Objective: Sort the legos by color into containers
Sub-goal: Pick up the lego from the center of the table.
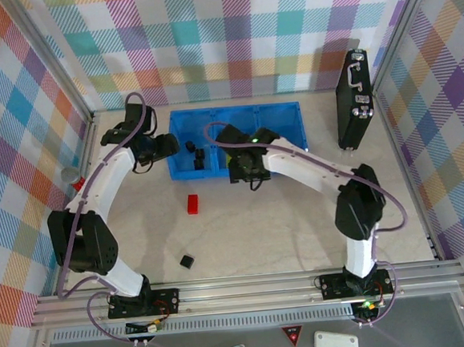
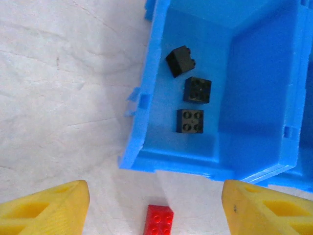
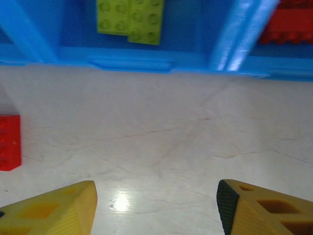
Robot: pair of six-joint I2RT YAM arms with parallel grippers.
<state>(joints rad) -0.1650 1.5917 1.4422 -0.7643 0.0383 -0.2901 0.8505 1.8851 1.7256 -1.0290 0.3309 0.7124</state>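
Left gripper: wide apart, empty.
Right gripper: wide apart, empty.
Black legos: three, in tray.
Red lego: on counter, 6 o'clock of tray.

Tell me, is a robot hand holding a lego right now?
No, nothing is held. The left gripper and the right gripper both stand open and empty over the table.

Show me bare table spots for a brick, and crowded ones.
Free: the table right of the red brick and black brick, and the strip between the blue tray and the black case. Crowded: the tray's left and near walls, by the left gripper and right gripper.
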